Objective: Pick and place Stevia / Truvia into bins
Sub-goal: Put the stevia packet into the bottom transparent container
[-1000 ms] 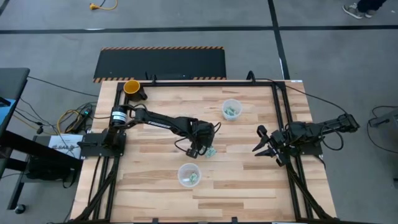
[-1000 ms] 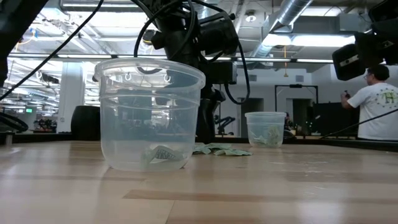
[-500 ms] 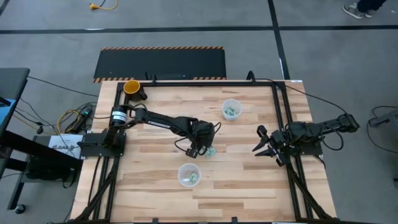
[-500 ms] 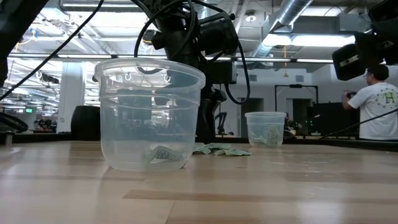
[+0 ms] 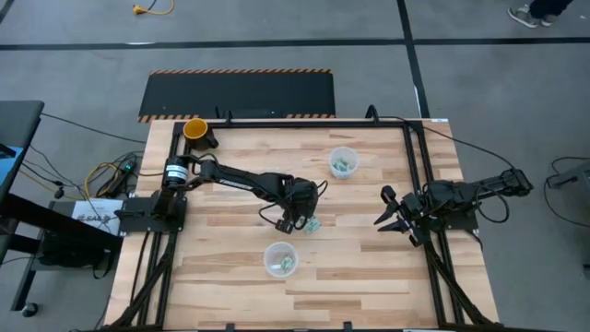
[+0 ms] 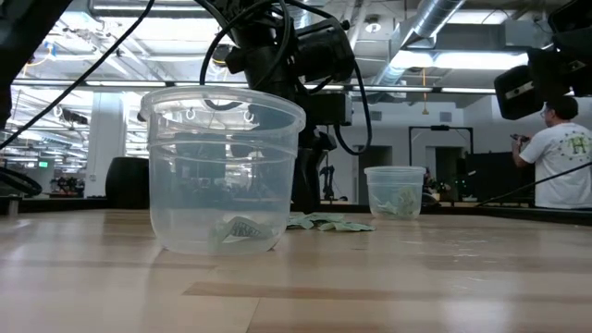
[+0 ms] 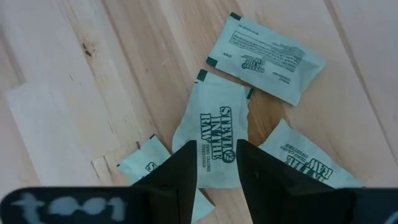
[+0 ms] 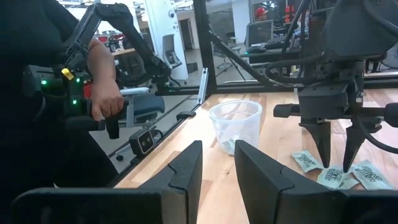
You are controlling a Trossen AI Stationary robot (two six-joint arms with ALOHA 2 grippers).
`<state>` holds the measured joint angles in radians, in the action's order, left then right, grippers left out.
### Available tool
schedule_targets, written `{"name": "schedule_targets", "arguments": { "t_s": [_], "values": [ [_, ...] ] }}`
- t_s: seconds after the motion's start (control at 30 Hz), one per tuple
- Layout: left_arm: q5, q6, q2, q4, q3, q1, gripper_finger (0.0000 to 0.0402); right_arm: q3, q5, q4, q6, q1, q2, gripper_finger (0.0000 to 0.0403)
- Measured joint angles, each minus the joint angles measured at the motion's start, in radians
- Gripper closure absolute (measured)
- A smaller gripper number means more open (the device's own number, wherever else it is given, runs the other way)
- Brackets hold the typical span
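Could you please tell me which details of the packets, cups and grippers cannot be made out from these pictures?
- Near cup: packet count unclear; low view, translucent wall blurs them.
- Far cup: contents too small in the high view.
- Stevia packets: partly covered by the left gripper's fingers in its wrist view.

Hardly anything differs: at the far right of the low view, the person (image 6: 560,153) in the white shirt beyond the surface has shifted a little, their head turning and their raised hands moving slightly from where they were a second ago.
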<state>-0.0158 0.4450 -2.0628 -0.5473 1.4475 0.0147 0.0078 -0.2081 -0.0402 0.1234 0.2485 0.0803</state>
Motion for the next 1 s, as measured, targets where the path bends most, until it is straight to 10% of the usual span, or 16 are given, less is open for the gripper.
{"name": "schedule_targets", "arguments": {
  "t_s": [1.0],
  "values": [
    [-0.032,0.003,-0.002,0.047,-0.052,0.012,0.0299,0.000,0.000,0.000,0.000,0.000,0.000,0.0316]
  ]
}}
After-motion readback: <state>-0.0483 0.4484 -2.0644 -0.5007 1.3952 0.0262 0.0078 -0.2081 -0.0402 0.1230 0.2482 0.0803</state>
